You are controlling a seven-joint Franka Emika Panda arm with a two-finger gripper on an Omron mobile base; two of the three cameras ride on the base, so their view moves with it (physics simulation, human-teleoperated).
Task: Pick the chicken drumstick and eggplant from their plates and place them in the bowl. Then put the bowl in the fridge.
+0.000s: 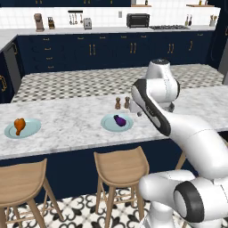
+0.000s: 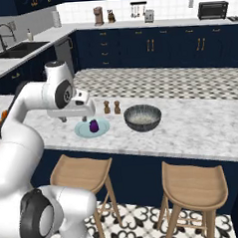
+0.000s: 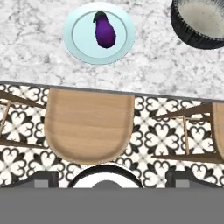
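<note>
Tool (image 2: 66, 118) open above counter, drumstick (image 1: 19, 124) left, bowl (image 2: 142, 117) right.

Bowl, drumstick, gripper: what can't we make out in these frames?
- Bowl: hand view cuts it off at the top and right edges; in the left base view the arm covers where it stands.
- Drumstick: right base view shows only an orange sliver behind the arm's link.
- Gripper: hand view shows dark finger tips at the bottom, but the grey band hides what lies below them.
</note>
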